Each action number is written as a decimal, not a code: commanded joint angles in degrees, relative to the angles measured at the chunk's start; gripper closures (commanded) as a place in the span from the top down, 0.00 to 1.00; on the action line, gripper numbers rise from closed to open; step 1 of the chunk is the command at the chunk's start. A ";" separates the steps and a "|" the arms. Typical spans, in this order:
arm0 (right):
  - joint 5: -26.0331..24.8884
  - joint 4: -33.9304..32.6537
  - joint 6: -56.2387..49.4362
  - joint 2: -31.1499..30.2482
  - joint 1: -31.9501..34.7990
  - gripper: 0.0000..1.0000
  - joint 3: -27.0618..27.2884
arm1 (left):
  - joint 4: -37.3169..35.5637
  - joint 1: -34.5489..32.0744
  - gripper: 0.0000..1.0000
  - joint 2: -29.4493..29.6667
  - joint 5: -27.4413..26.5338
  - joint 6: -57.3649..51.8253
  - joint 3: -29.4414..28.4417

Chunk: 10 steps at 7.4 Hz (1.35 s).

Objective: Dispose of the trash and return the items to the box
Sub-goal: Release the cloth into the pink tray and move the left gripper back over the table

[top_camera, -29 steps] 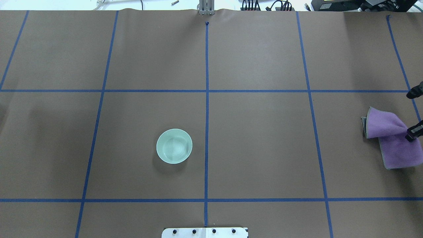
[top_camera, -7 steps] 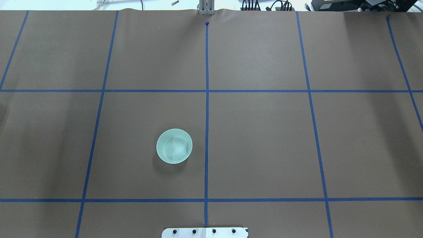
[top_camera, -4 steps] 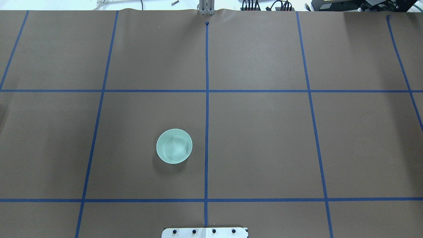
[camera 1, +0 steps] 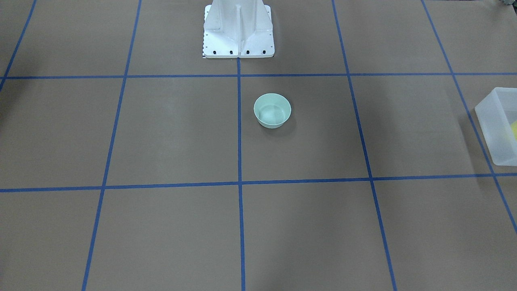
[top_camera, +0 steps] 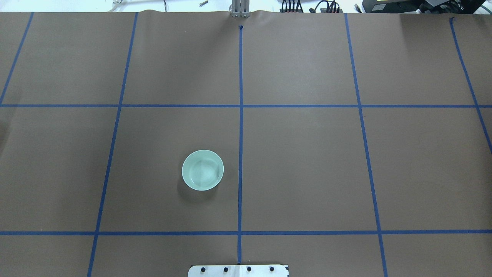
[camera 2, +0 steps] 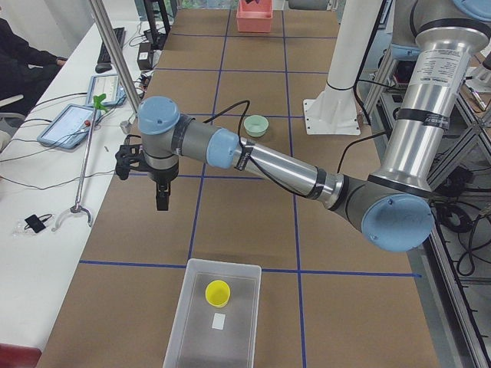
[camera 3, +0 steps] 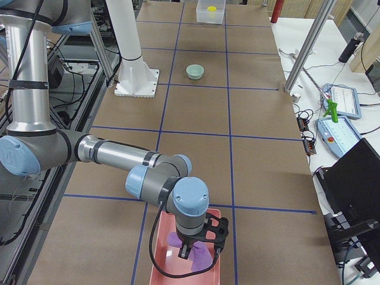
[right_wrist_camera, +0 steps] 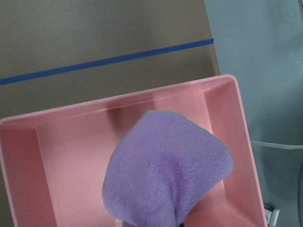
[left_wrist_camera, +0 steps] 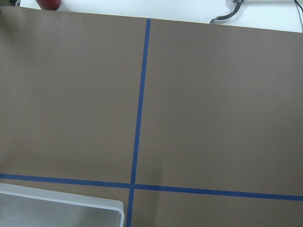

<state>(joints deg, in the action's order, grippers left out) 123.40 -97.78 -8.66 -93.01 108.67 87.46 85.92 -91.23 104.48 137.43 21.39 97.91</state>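
Note:
The mint-green bowl point(top_camera: 202, 170) stands upright on the brown table near the robot's base, also in the front view point(camera 1: 272, 110). The frosted box point(camera 2: 192, 330) sits at the table's left end with the yellow cup point(camera 2: 217, 292) inside; its corner shows in the left wrist view point(left_wrist_camera: 61, 210). My left gripper point(camera 2: 163, 198) hovers over the table beside the box; I cannot tell if it is open. My right gripper point(camera 3: 199, 249) hangs over a pink tray point(camera 3: 155, 252) at the right end. A purple cloth point(right_wrist_camera: 165, 175) rises close under the right wrist camera; fingers are hidden.
The white robot pedestal point(camera 1: 238, 32) stands at the near middle edge. Metal poles point(camera 3: 306, 53) and tablets point(camera 3: 338, 98) line the far side of the table. Blue tape lines grid the brown surface.
Over the earlier overhead frames the right gripper and the purple cloth left that view's right edge. The bowl has not moved.

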 commanded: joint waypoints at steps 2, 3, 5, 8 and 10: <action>0.61 1.96 0.39 -2.69 -0.65 1.00 -0.01 | 0.31 11.11 0.98 2.73 -0.58 20.45 7.54; 0.61 6.33 0.40 -2.70 -0.65 1.00 -0.18 | 0.31 15.51 0.98 4.92 -0.67 28.10 9.30; 4.01 6.38 1.09 -2.35 -0.57 1.00 5.31 | 0.39 26.04 0.98 9.77 -6.42 42.95 12.11; 7.01 4.62 1.62 -2.26 -0.57 1.00 11.24 | 0.39 43.80 0.98 11.61 -18.65 57.76 15.73; 8.78 4.70 1.89 -1.83 -0.91 1.00 12.38 | 1.18 54.27 0.98 11.71 -26.56 61.30 14.17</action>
<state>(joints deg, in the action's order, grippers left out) 131.15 -93.11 -7.03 -95.07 108.02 98.96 86.50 -43.49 115.97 115.74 80.27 112.96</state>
